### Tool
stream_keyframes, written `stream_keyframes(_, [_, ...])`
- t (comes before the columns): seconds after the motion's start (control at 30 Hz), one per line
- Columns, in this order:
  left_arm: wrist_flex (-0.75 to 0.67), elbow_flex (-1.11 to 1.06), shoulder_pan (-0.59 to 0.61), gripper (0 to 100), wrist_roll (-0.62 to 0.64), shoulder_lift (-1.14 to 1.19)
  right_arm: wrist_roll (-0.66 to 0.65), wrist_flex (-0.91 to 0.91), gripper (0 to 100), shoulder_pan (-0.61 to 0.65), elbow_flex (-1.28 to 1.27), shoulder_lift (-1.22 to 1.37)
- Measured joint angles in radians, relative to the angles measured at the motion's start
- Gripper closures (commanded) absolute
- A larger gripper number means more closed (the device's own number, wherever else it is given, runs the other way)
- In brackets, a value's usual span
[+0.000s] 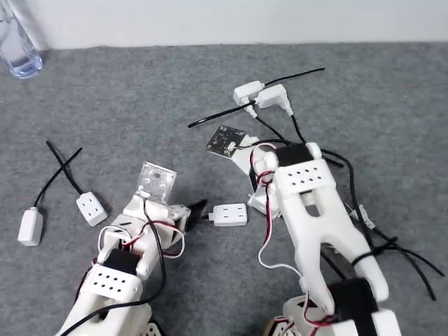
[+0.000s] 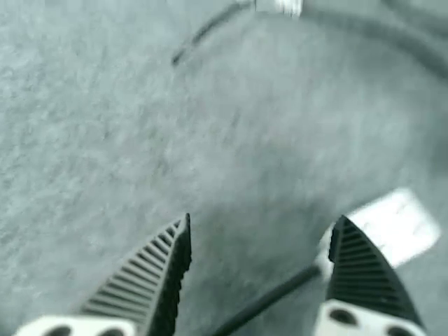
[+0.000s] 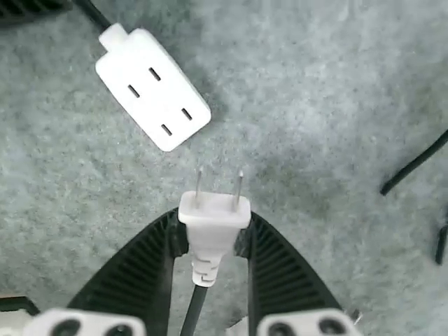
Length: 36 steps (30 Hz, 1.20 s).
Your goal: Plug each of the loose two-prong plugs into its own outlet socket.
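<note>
Far left on the surface (image 1: 140,105), two small sockets (image 1: 91,208) lie near each other, not joined. The left gripper (image 2: 262,227) has its fingers spread astride the cable (image 2: 273,294) of the middle socket (image 1: 229,214). The right gripper (image 3: 213,220) pinches the held plug (image 3: 210,210), prongs aimed at that socket but apart from it. At the back, the far pair (image 1: 262,94) touch; whether they are mated I cannot tell. At least two insertions seem left.
</note>
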State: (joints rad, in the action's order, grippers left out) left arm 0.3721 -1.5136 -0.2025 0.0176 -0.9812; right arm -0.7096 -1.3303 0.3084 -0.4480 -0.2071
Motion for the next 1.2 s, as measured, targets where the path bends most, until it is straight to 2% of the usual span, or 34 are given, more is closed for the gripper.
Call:
stream_keyframes(0.17, [-0.11, 0.0, -0.054, 70, 0.249, 0.0, 0.025, -0.023, 99.0, -0.002, -0.011, -0.023])
stream_keyframes(0.4, [-0.127, -0.049, -0.256, 70, 0.316, 0.0, 0.032, -0.028, 99.0, 0.005, -0.011, -0.023])
stream_keyframes(0.47, [-0.127, -0.057, -0.281, 70, 0.353, 0.0, 0.052, -0.028, 99.0, 0.031, -0.011, -0.023])
stream_keyframes(0.63, [-0.127, -0.057, -0.264, 70, 0.362, 0.0, 0.089, -0.028, 99.0, 0.104, -0.011, -0.023])
stream_keyframes(0.83, [-0.127, -0.057, -0.207, 70, 0.362, 0.0, 0.092, -0.104, 99.0, 0.117, -0.009, -0.023])
stream_keyframes(1.07, [-0.238, -0.103, -0.209, 70, 0.362, 0.0, 0.095, -0.196, 99.0, 0.123, 0.066, -0.023])
stream_keyframes(1.2, [-0.253, -0.109, -0.206, 70, 0.362, 0.0, 0.117, -0.213, 99.0, 0.158, 0.097, -0.023])
